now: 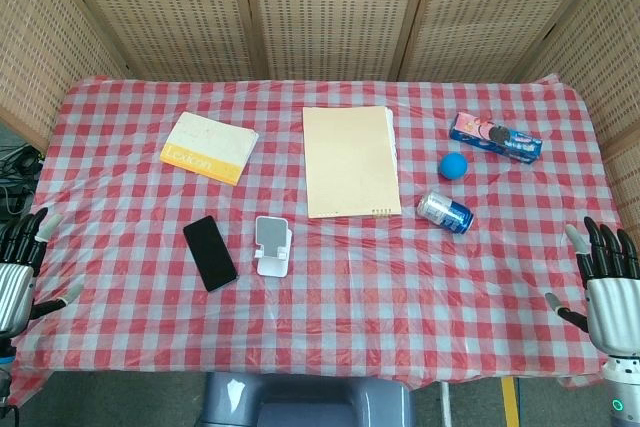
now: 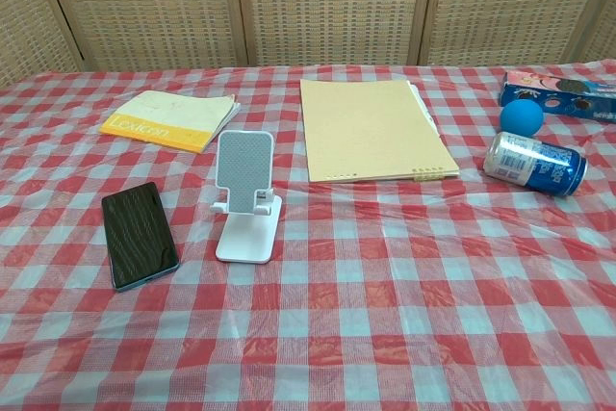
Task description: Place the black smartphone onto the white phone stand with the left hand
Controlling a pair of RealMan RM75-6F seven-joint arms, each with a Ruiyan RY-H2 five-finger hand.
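Observation:
The black smartphone lies flat, screen up, on the red checked tablecloth, just left of the white phone stand. The stand is upright with nothing on it. My left hand hangs at the table's left front edge with fingers spread, holding nothing, well left of the phone. At the right front edge my right hand is likewise spread with nothing in it. Neither hand shows in the chest view.
A yellow Lexicon book lies behind the phone. A tan notepad fills the middle. To the right are a blue can on its side, a blue ball and a snack box.

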